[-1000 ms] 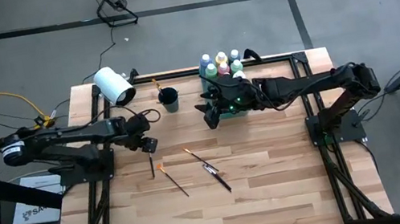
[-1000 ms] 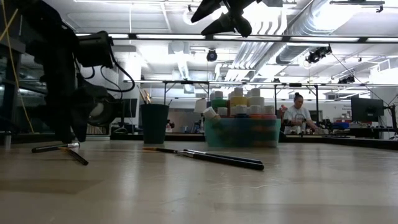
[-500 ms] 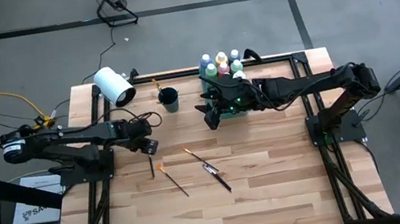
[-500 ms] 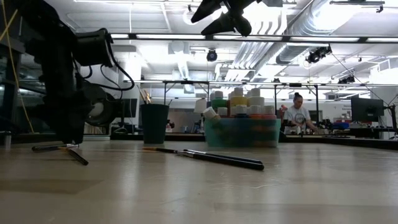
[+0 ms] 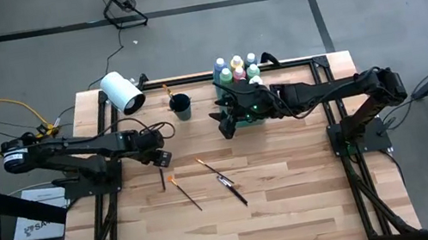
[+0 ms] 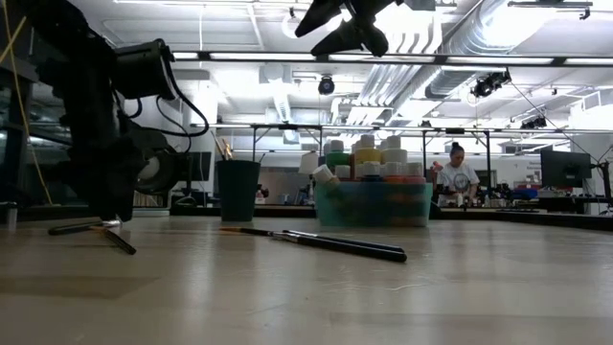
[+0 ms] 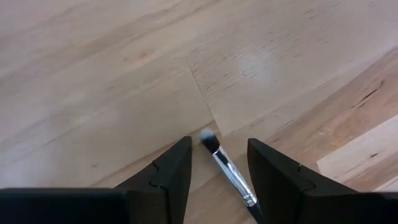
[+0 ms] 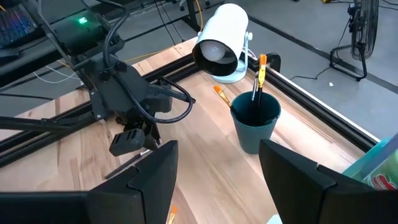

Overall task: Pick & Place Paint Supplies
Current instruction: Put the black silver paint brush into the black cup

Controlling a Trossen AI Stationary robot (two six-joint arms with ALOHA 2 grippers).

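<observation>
The left hand [image 7: 216, 177] sits low over the table [image 5: 282, 213], fingers open astride 1 paintbrush [image 7: 227, 171], ready to pinch it. The right hand [image 5: 226, 123] waits open beside the paint bottles [image 5: 237, 69].

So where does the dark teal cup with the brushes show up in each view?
High view: teal cup near the table's far edge, beside the white lamp.
Low view: cup left of centre, left of the green tray.
Left wrist view: not in it.
Right wrist view: cup right of centre.
Shared landmark: the white lamp, next to the cup.
</observation>
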